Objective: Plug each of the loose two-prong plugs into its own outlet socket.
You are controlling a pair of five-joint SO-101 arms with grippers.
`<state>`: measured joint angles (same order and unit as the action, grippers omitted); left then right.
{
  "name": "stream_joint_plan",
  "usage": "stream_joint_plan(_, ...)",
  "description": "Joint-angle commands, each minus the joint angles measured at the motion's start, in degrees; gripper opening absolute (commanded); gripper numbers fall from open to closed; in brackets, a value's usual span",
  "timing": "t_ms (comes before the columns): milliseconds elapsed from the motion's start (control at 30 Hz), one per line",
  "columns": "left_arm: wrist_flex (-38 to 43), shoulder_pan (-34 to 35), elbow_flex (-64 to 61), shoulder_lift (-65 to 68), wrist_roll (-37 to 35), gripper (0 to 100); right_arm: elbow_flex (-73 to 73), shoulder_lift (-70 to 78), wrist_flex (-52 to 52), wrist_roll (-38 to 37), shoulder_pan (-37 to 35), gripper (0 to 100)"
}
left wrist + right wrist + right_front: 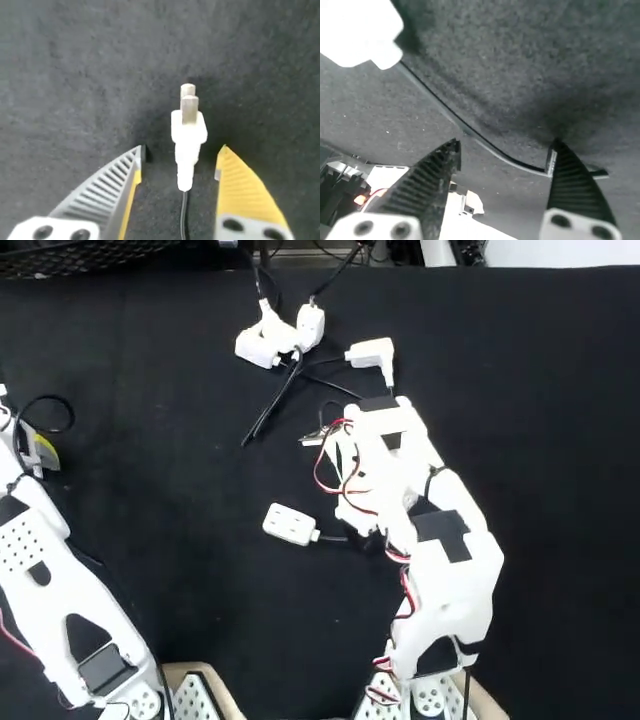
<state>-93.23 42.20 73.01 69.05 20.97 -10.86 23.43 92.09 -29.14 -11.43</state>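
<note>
Between the left gripper's (pixel 182 150) spread fingers lies a white plug (pixel 189 132), seemingly untouched by either. Over the black mat (pixel 550 390), the right gripper (pixel 505 145) hangs released astride a thin cable (pixel 445 110).

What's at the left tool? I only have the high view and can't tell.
Observer: In the left wrist view, a white plug lies on the mat between the fingers of the left tool. The tool is open, not clamped.
Operator: Prongs which way?
Observer: Pointing away from the tool. The plug's cord runs back toward the wrist.
Operator: And the right tool?
Observer: In its wrist view the right tool is open and holds nothing. A black cord crosses the mat between its fingers.
</note>
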Motion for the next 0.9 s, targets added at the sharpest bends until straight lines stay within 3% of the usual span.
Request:
stream_joint_plan(0, 1.1, -3.0, 4.1, 1.4, -1.1, 24, -0.1, -2.3, -0.2, 0.6, -1.1, 27.3)
stream_joint_plan(333, 3.9, -5.9, 9.4, 4.4, -1.3, 24, -0.2, -2.3, 0.2, 0.7, -1.1, 27.3)
stream_joint_plan(500, 3.8, -5.7, 11.4, 4.4, -4.7, 24, -0.2, -2.3, 0.2, 0.7, -1.1, 27.3)
stream_joint_plan(733, -1.2, -5.6, 22.5, 4.7, -4.8, 3, -0.2, -2.3, 0.2, 0.7, -1.1, 27.3)
stream_joint_plan(867, -0.4, -5.8, 22.3, 4.7, -4.8, 4, -0.2, -2.3, -0.1, 0.7, -1.1, 27.3)
